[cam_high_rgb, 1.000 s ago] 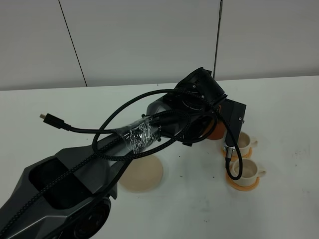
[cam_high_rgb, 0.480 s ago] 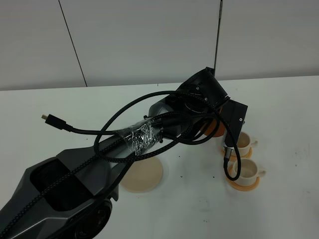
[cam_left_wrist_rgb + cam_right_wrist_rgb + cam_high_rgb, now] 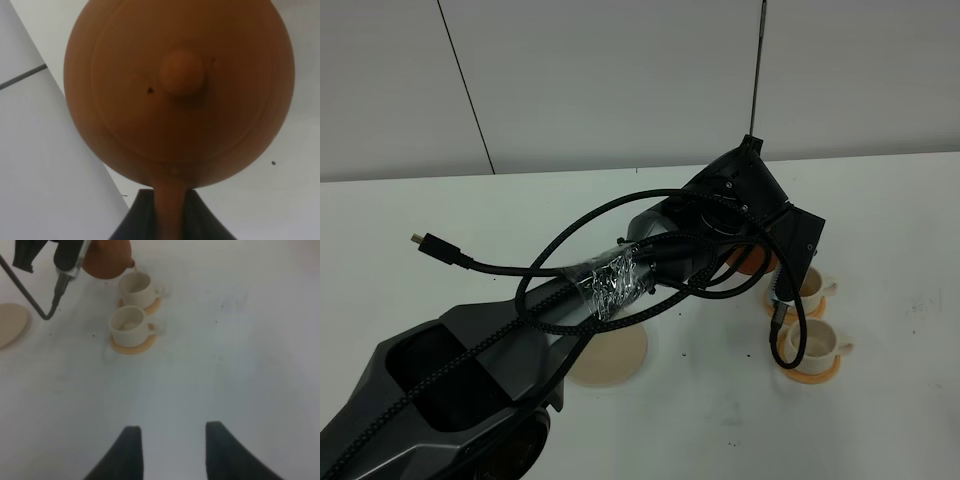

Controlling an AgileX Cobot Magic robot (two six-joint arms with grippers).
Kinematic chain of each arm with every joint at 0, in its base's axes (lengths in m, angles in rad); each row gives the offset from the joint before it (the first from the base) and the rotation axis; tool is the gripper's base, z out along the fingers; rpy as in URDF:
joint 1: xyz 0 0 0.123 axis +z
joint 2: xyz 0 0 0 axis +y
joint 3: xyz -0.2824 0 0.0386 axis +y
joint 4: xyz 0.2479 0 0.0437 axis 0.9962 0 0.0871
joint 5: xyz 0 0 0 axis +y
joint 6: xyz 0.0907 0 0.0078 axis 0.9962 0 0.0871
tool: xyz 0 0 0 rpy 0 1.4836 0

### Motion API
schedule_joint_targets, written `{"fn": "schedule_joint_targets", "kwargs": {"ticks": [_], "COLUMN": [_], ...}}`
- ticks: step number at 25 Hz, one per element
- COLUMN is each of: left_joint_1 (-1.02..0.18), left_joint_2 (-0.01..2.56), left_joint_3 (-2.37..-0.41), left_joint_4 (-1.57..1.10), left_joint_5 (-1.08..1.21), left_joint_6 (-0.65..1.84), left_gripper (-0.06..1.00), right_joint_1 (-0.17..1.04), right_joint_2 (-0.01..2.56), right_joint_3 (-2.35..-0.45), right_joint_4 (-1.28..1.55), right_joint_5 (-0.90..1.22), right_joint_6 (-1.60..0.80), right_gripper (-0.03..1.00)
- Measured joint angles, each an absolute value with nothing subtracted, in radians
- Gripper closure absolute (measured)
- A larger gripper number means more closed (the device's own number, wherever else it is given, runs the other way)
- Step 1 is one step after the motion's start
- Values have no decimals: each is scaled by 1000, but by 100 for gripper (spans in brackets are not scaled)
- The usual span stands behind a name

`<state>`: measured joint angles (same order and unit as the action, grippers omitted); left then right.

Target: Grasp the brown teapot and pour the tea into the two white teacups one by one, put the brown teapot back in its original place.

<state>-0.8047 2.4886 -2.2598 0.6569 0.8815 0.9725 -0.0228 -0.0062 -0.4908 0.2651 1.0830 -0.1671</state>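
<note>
Beige trivet (image 3: 616,360): bare and left of the cups, partly under the arm's link. The pot is off it, so the return step is not yet done.
Near teacup (image 3: 805,342): upright on its orange coaster (image 3: 812,373). Contents cannot be told.
Far teacup (image 3: 811,285): upright on its own coaster, with the spout (image 3: 132,263) just at its rim.
Brown teapot (image 3: 749,260): held in the air beside the far teacup. Over the last second the left wrist has rolled and edged toward the cups, tipping the pot further. Judgement: pour into the far teacup is starting; no stream of tea is discernible.
Left gripper (image 3: 170,216): clenched on the loop handle (image 3: 169,197), which runs between the dark fingers.
Right gripper (image 3: 172,450): fingers spread, holding nothing, over bare table (image 3: 240,365) well apart from the cups.
</note>
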Motion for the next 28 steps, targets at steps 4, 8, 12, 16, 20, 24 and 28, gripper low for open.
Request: {"fn": "schedule_joint_targets", "kwargs": {"ticks": [4, 8, 12, 16, 20, 24, 28], "left_joint_1": [-811, -812, -820, -822, -822, -827, -829], "left_joint_2": [2489, 2489, 2489, 2489, 2489, 2489, 2489], "left_joint_3": [-2260, -2260, -2260, -2260, -2260, -2260, -2260], "left_joint_4": [681, 688, 714, 716, 719, 733, 735], "left_joint_5": [889, 895, 903, 904, 904, 905, 905], "left_joint_6": [987, 989, 992, 995, 995, 997, 999], "left_gripper": [78, 78, 78, 78, 78, 78, 78], "right_joint_1": [-23, -23, -23, -23, -23, -23, -23], "right_joint_2": [-6, -6, -6, -6, -6, -6, -6], "right_joint_3": [-491, -491, -491, -491, -491, -491, -491], "right_joint_4": [265, 265, 265, 265, 265, 265, 265], "right_joint_5": [1083, 1083, 1083, 1083, 1083, 1083, 1083], "right_joint_6": [-167, -167, -166, -166, -166, -167, -167], "right_gripper": [67, 67, 67, 67, 67, 67, 67]}}
